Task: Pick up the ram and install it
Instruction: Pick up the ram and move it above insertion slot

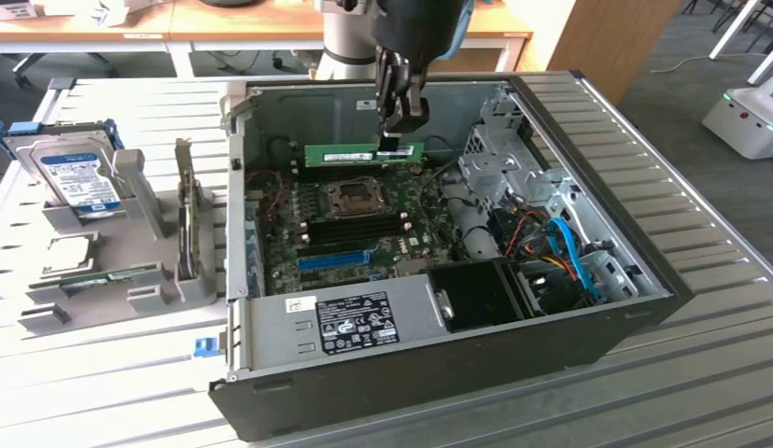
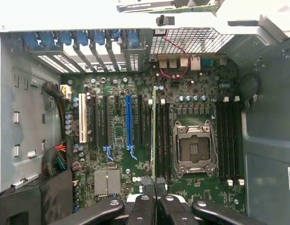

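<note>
A grey slatted surface (image 1: 717,373) carries a big black desktop computer case (image 1: 424,378), lying on its side with the panel off. Inside it a green motherboard (image 1: 349,238) faces up, a bare square metal processor socket (image 2: 194,147) at its centre.

Above the board hangs the ram (image 1: 359,152), a long, thin green circuit stick. It is clear of the board and, as far as I can judge, not yet seated.

The dark pincer (image 1: 400,138) is pressed together on one end of the stick, so the rest runs out toward the exterior view's left.

From the wrist, the ram (image 2: 154,131) appears edge-on, leading straight away from the pincer (image 2: 155,187). Its long axis runs parallel to the narrow black memory slots (image 2: 164,136) just beside the socket.
</note>
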Controlling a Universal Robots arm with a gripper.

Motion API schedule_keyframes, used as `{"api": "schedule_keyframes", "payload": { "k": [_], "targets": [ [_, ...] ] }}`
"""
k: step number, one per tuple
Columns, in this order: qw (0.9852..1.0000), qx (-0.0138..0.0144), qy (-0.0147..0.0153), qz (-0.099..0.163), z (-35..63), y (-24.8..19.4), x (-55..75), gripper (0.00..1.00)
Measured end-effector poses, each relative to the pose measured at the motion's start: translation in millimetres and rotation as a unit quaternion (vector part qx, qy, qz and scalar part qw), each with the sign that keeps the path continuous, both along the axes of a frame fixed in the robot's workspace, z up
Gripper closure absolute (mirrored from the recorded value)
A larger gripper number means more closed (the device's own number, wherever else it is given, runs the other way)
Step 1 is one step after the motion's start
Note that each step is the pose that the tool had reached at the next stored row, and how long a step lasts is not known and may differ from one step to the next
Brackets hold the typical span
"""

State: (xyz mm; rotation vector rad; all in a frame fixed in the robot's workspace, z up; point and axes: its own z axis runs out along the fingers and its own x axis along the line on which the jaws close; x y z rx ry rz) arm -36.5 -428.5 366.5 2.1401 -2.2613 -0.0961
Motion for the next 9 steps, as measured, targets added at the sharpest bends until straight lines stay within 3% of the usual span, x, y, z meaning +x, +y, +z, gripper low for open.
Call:
{"api": "schedule_keyframes", "payload": {
  "k": [9],
  "targets": [
    [0.9999, 0.0000, 0.0000, 0.011, -0.1, 0.0, 0.6, 0.88]
  ]
}}
